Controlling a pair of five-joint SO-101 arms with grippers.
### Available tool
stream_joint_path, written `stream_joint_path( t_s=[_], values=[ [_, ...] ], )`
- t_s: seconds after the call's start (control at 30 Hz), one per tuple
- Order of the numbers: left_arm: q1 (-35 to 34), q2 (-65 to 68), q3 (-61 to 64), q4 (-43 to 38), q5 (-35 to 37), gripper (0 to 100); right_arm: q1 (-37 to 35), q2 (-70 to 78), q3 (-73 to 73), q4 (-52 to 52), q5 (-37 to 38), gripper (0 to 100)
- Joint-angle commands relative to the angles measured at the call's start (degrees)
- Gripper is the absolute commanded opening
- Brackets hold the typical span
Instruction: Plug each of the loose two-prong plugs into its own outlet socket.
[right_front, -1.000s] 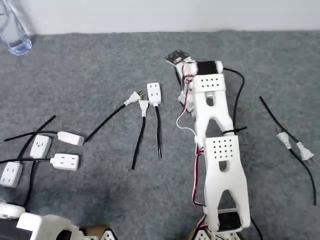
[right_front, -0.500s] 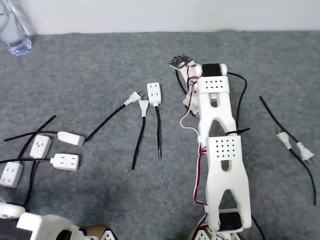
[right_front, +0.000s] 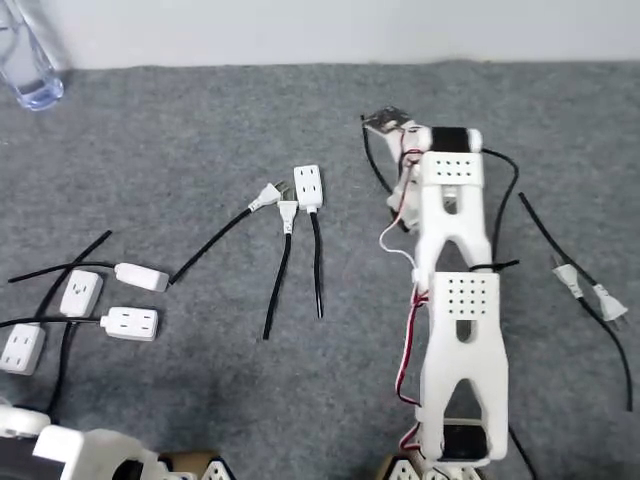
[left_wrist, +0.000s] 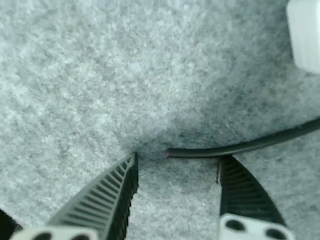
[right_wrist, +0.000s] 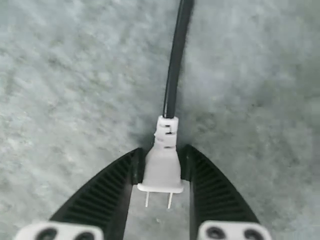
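Observation:
My right gripper (right_wrist: 162, 151) is shut on a white two-prong plug (right_wrist: 162, 165), its prongs pointing back toward the wrist and its black cable (right_wrist: 175, 65) running away over the carpet. In the high view the right arm (right_front: 452, 210) stretches toward the far middle-right of the table, with that cable (right_front: 373, 162) curling beside it. My left gripper (left_wrist: 177, 160) stands open low over the carpet, with the cut end of a black cable (left_wrist: 240, 147) lying between its fingers. A white socket block (left_wrist: 305, 35) lies just beyond.
Two loose plugs (right_front: 268, 195) (right_front: 288, 212) and an outlet socket (right_front: 308, 185) lie mid-table. Several more sockets (right_front: 130, 322) sit at the left. Two plugs (right_front: 568, 278) (right_front: 608, 303) lie at the right. A glass (right_front: 30, 70) stands at the far left corner.
The right arm has swung to the right, carrying the plug and its cable with it. Everything else on the table has stayed put.

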Motion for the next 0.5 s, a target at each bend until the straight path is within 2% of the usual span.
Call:
stream_joint_path(
  t_s=[0.0,0.13,0.47],
  values=[
    [2.29,0.62,0.84,-1.49,-0.44,25,6.64,-2.77,-2.29,2.33,0.35,11.7],
    [2.29,0.53,0.92,-1.49,-0.44,25,8.31,-3.82,-2.46,2.24,0.44,11.6],
    [2.29,0.62,0.92,-1.49,-0.35,25,4.62,-3.38,-2.46,2.15,0.44,11.0]
  ],
)
